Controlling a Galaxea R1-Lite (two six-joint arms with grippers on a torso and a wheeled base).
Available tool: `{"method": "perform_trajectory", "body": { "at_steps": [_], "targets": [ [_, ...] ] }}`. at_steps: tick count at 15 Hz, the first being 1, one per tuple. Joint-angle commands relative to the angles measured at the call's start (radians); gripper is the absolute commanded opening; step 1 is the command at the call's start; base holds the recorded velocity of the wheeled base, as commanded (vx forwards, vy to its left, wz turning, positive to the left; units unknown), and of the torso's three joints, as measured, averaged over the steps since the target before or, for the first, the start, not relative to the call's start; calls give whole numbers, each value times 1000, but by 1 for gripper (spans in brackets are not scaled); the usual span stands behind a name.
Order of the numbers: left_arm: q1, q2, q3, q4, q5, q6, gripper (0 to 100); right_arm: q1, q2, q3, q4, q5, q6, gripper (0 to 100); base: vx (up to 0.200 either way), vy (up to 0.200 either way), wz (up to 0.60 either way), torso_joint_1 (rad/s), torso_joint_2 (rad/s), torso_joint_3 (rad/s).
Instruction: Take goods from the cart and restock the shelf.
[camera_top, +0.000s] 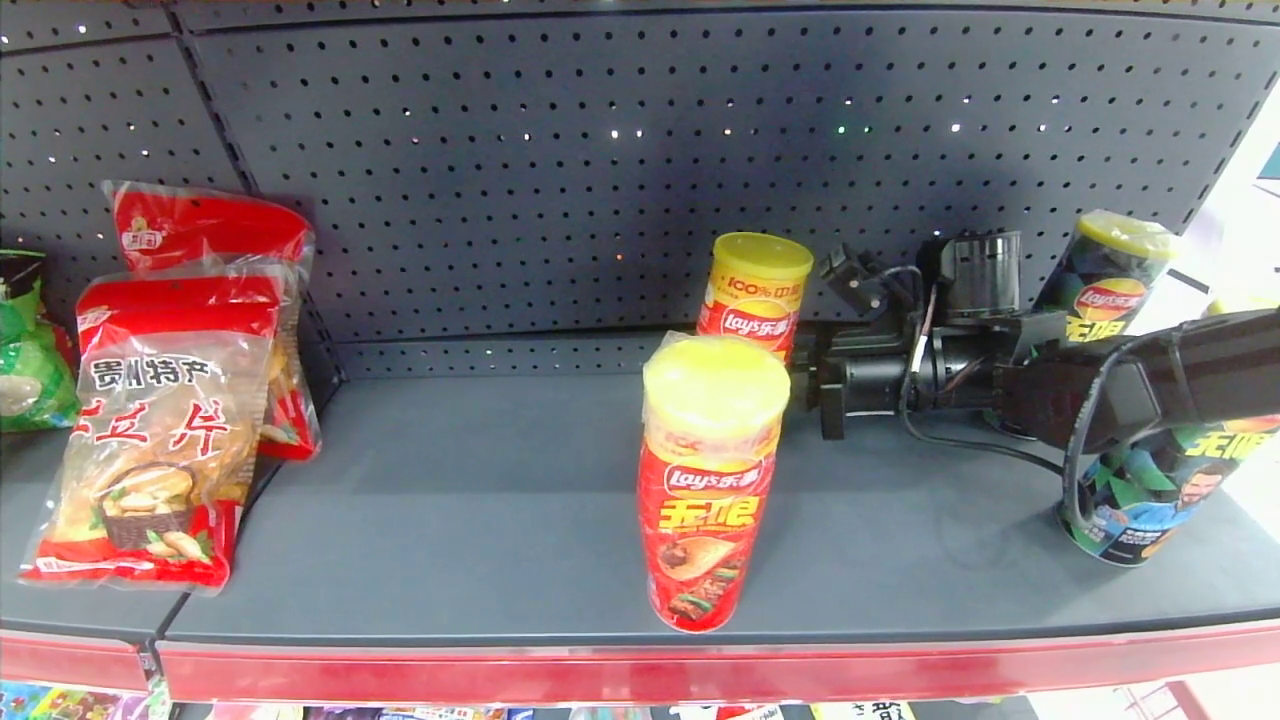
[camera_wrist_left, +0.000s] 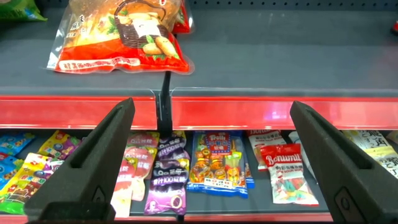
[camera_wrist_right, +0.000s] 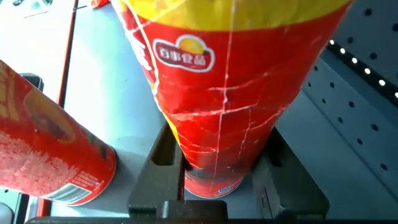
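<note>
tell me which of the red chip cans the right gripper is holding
The rear red can, nearer the pegboard: the right gripper is shut on its lower part. The front red can stands free near the shelf edge.

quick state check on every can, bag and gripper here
rear red can: upright, gripped low
right gripper: fingers shut on rear red can
front red can: upright, free
rear dark can: upright
front dark can: upright
front snack bag: leaning back
left gripper: fingers open, empty

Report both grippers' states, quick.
Left gripper: open, holding nothing.
Right gripper: shut on the rear chip can.
</note>
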Motion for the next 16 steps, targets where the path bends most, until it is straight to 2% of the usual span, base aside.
{"method": "perform_trajectory", "body": {
  "at_steps": [1,3,5,11,16],
  "targets": [
    [0,1,0,0,0,0,100,15,-5,-14,-1,-12,1,0,0,0,0,0,0,0],
    [0,1,0,0,0,0,100,38,-9,-9,-1,-30,1,0,0,0,0,0,0,0],
    [0,1,0,0,0,0,100,74,-9,-5,-1,-99,1,0,0,0,0,0,0,0],
    [0,1,0,0,0,0,100,88,-36,49,-1,-110,3,0,0,0,0,0,0,0],
    [0,1,0,0,0,0,100,107,-45,74,-3,-165,-1,0,0,0,0,0,0,0]
  ]
}}
